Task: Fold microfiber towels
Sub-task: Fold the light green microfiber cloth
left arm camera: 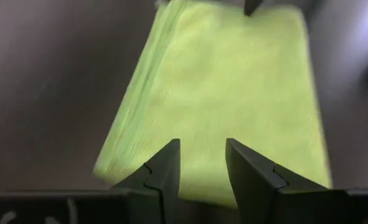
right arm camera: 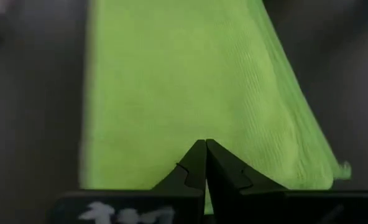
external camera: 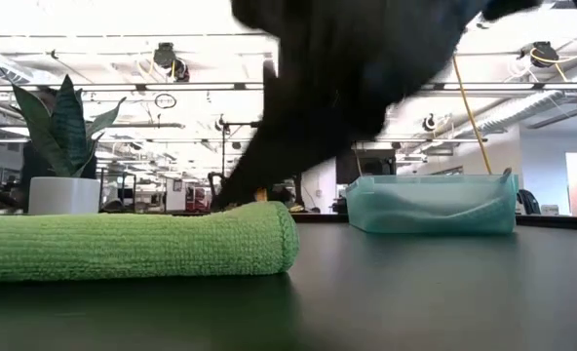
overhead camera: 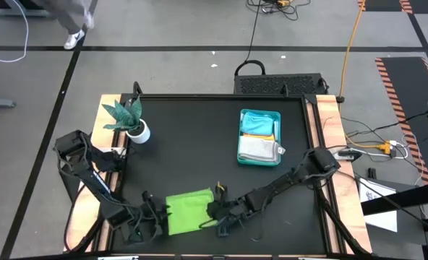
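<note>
A lime green microfiber towel (overhead camera: 189, 211) (external camera: 133, 244) lies folded flat on the black table near its front edge. My left gripper (overhead camera: 158, 217) (left arm camera: 202, 165) stands at the towel's left end, open, its fingers over that edge of the towel (left arm camera: 221, 81). My right gripper (overhead camera: 212, 211) (right arm camera: 206, 149) is shut, slanting down at the right end of the towel (right arm camera: 190, 81). In the low view its tip (external camera: 225, 200) sits behind the towel's top. My right gripper's shut fingertips (right arm camera: 196, 163) point down at a slant over the towel's right end (right arm camera: 190, 124), coming from the table's right side. Whether they touch the cloth I cannot tell. The towel lies flat on the table.
A teal tray (overhead camera: 260, 112) (external camera: 430, 205) at the back right holds folded towels, a white-grey one (overhead camera: 257, 149) and a blue one (overhead camera: 256, 124). A potted plant (overhead camera: 127, 115) (external camera: 59, 136) stands at the back left. A person's legs (overhead camera: 73, 18) show beyond the table.
</note>
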Robot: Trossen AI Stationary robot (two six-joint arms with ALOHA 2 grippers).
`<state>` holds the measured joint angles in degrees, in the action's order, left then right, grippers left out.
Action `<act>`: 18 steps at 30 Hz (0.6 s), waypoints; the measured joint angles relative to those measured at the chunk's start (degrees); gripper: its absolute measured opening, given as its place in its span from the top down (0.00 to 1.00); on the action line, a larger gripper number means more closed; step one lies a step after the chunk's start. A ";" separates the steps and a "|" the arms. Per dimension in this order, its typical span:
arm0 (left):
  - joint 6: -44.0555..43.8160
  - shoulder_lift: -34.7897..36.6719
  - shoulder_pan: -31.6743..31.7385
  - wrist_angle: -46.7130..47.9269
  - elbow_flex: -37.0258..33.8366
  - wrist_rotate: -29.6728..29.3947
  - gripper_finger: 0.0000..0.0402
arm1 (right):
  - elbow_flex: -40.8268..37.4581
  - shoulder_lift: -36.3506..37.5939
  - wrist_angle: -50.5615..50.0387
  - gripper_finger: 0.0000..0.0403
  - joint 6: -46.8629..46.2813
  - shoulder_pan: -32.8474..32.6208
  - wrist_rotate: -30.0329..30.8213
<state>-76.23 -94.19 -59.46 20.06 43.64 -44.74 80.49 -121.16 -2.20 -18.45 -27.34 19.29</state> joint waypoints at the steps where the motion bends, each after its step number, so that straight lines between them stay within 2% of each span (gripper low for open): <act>1: 2.19 0.00 0.93 -2.16 0.00 -0.39 0.67 | 0.03 0.67 0.45 1.00 0.42 -0.28 -0.01; 5: 10.05 -0.21 4.42 -9.54 0.08 -0.76 0.67 | -0.41 0.36 4.64 1.00 2.13 0.43 -0.05; 8: 12.09 -1.54 6.59 -9.49 0.09 0.59 0.67 | -2.49 -1.46 11.65 1.00 3.60 2.40 -0.18; 11: 8.25 -3.05 7.85 -5.32 0.07 3.37 0.67 | -5.56 -2.59 15.62 1.00 4.05 4.42 1.19; 14: 0.77 -4.25 8.07 0.31 0.07 4.61 0.67 | -9.54 -2.53 20.08 1.00 2.29 5.69 3.40; 18: -3.87 -4.17 7.79 5.41 0.07 3.46 0.67 | -14.41 -2.00 25.96 1.00 -0.93 6.19 3.31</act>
<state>-80.10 -98.37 -51.68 25.47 43.70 -41.28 66.08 -123.15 23.76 -19.39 -21.16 22.60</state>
